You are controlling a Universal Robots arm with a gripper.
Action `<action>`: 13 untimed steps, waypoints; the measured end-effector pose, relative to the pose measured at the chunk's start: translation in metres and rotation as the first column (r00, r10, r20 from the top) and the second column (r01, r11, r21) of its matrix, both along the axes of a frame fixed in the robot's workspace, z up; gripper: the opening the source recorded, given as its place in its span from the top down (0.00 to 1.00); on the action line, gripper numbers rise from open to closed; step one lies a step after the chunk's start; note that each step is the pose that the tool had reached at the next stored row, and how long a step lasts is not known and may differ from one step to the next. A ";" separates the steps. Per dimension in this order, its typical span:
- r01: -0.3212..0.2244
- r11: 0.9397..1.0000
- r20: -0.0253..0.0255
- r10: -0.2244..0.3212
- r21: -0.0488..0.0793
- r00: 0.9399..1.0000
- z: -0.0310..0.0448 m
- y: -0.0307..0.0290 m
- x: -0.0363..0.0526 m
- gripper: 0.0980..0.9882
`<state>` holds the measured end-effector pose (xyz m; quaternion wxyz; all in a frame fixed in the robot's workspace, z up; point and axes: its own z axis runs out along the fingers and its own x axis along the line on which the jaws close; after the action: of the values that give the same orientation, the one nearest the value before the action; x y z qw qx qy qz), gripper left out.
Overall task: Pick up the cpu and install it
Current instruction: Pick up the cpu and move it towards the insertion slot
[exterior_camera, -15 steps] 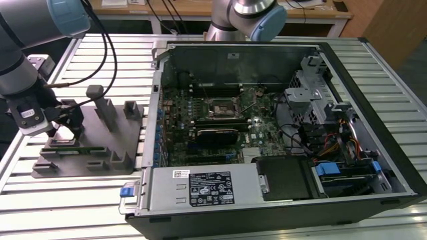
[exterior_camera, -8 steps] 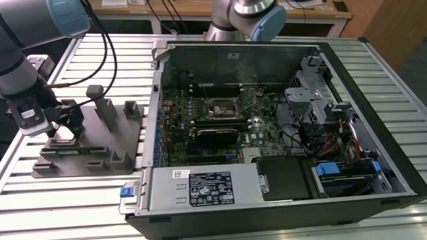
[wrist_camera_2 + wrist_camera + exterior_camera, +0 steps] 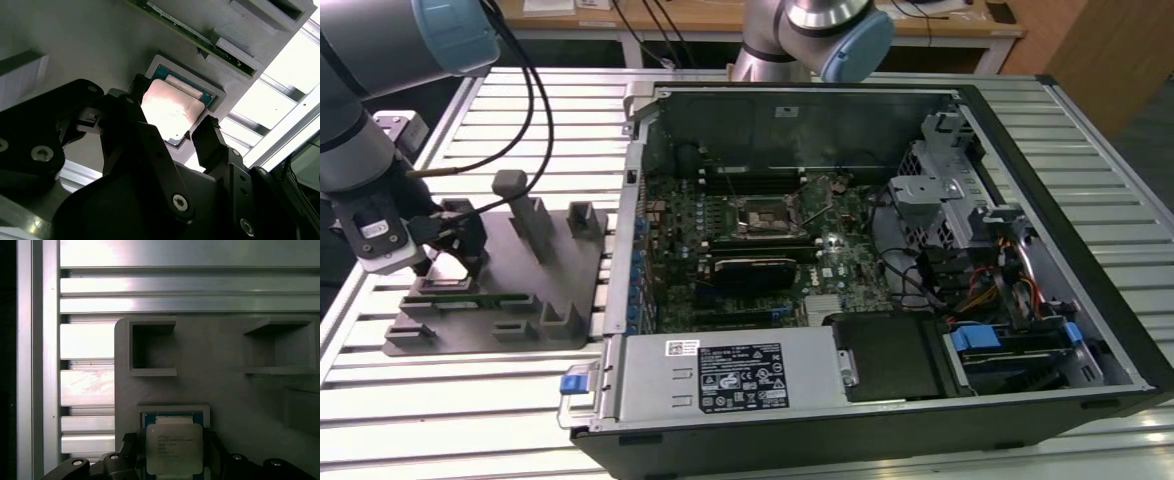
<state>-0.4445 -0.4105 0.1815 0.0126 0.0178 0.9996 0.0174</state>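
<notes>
The cpu (image 3: 172,112), a small square chip with a shiny silver top plate, lies flat in a square pocket of the grey fixture tray (image 3: 520,300). It also shows in the first wrist view as the cpu (image 3: 174,450). My gripper (image 3: 172,107) hangs right over it, open, with one black finger (image 3: 212,142) on each side of the chip and a small gap to the pocket's edges. In the exterior view the gripper (image 3: 434,262) stands at the tray's corner on the exterior view's left. The black-framed socket (image 3: 767,213) sits on the motherboard inside the open computer case.
The open computer case (image 3: 854,250) lies on a slatted aluminium table (image 3: 440,400), to the exterior view's right of the tray. Upright grey posts (image 3: 520,205) and a memory stick (image 3: 474,298) stand on the tray near the gripper. A second arm (image 3: 821,30) rises behind the case.
</notes>
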 end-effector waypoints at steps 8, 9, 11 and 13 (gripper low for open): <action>0.000 1.000 0.000 0.000 0.000 1.000 0.0000 -0.0001 0.0000 0.50; 0.000 1.000 0.000 0.000 0.000 1.000 0.0000 -0.0001 0.0000 0.50; 0.000 1.000 0.000 0.000 0.000 1.000 0.0000 -0.0001 0.0000 0.50; 0.000 1.000 0.000 0.000 0.000 1.000 0.0011 -0.0002 -0.0001 0.50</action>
<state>-0.4445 -0.4107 0.1826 0.0125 0.0178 0.9996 0.0173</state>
